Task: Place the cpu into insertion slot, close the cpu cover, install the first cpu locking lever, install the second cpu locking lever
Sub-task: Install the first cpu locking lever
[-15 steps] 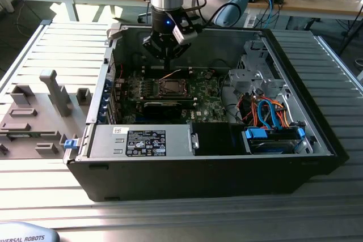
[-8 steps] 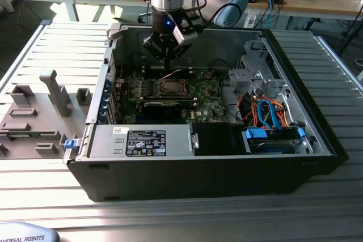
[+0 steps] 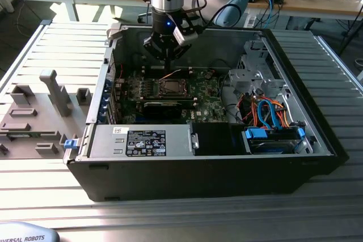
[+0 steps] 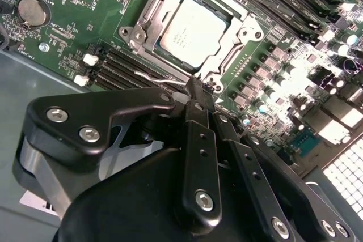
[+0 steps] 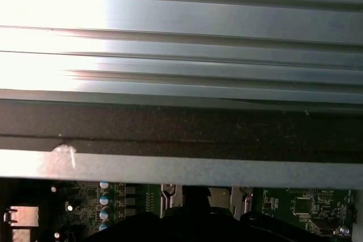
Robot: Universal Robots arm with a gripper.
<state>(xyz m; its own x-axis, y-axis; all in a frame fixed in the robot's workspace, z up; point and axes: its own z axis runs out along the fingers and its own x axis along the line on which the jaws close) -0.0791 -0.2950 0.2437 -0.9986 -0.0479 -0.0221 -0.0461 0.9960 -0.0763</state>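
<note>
The cpu point(image 4: 191, 31) is sitting flat in the slot point(image 4: 148, 12), its silver top showing through the window of the cover point(image 4: 241, 37), which is lying closed over it, so the first two steps look done and the work appears to be on a locking lever. In the second wrist view the hand point(image 4: 197, 88) is reaching down at the socket's edge, its fingers point(image 4: 195, 92) drawn together, seemingly pinching the thin wire lever point(image 4: 156, 77) that is running along beside the memory slots; I cannot tell for sure whether the wire is truly clamped or only touched. Seating the lever would call for a sideways push and a press down under its catch, by my judgement. The exterior view is showing the hand point(image 3: 168, 56) hanging inside the open computer case point(image 3: 317, 134), over the far edge of the socket point(image 3: 170, 87), on a ribbed desk point(image 3: 68, 43). The first wrist view is adding the case wall point(image 5: 181, 126) and the board's edge point(image 5: 306, 202).
</note>
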